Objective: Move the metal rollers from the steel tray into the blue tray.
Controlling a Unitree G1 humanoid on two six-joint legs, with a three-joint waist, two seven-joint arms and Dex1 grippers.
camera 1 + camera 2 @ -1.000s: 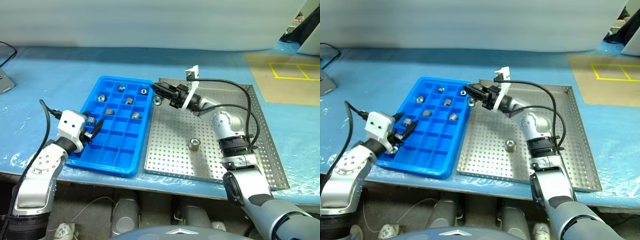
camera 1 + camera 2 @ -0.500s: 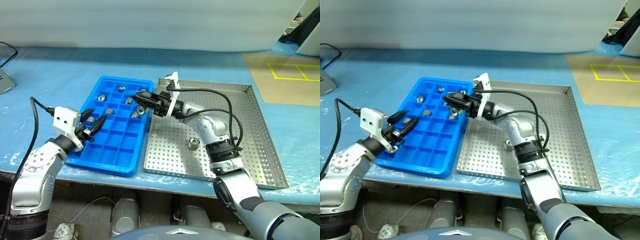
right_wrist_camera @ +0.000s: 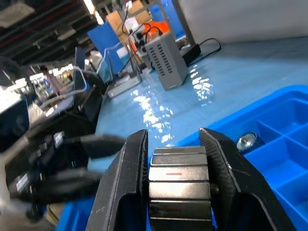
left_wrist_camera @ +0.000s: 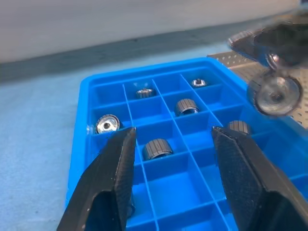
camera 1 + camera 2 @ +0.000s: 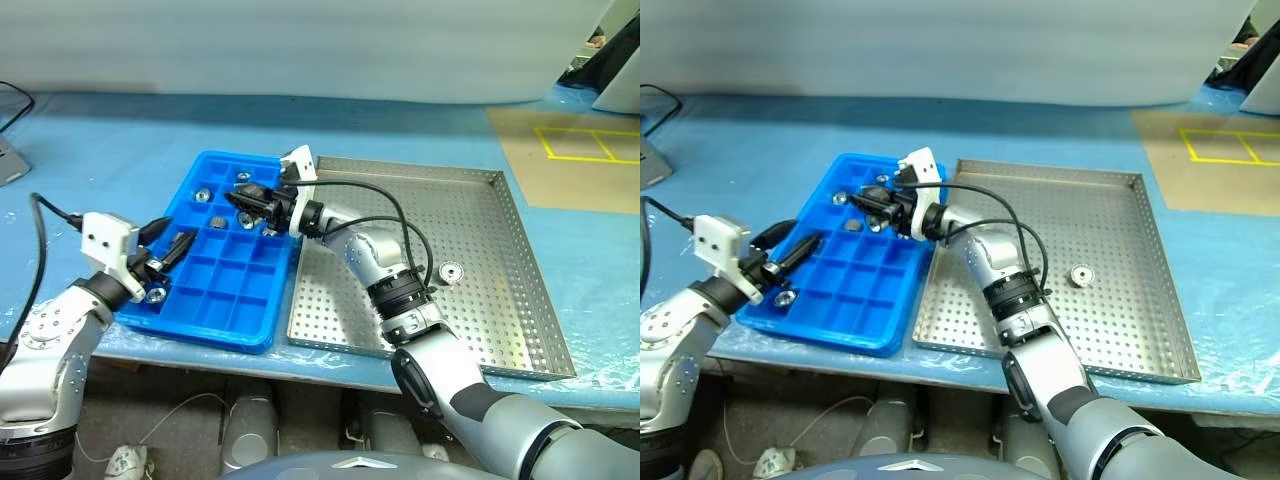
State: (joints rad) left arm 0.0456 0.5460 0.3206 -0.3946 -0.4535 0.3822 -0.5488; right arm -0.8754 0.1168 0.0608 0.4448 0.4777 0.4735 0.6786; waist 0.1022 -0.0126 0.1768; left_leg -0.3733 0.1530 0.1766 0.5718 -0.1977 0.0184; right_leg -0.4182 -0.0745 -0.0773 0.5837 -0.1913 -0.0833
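Metal rollers sit scattered in the far compartments of the blue tray (image 5: 215,300), and one more roller (image 5: 450,272) lies alone on the perforated floor of the steel tray (image 5: 480,330), toward its right side and close beside the right arm. In the left eye view the two trays stand side by side on the blue-covered table (image 5: 100,140), the blue tray to the left with its long edge just beside the steel tray's rim. The right gripper (image 5: 240,201) reaches across from the steel tray over the far part of the blue tray, its black fingers clamped on a roller. The left gripper (image 5: 168,240) hovers at the blue tray's left edge with its fingers parted and nothing between them. In the right eye view a further roller (image 5: 786,296) shows at the near left of the blue tray, just beside the left gripper. In the left wrist view the two black fingers (image 4: 110,178) stand wide apart over the compartments; several rollers rest one to a cell ahead of them, and the right gripper's tip hangs blurred above the tray with its held roller (image 4: 274,94) face-on. In the right wrist view the fingers (image 3: 130,192) press on either side of the ridged grey roller, above a blue compartment that holds another roller (image 3: 246,141).
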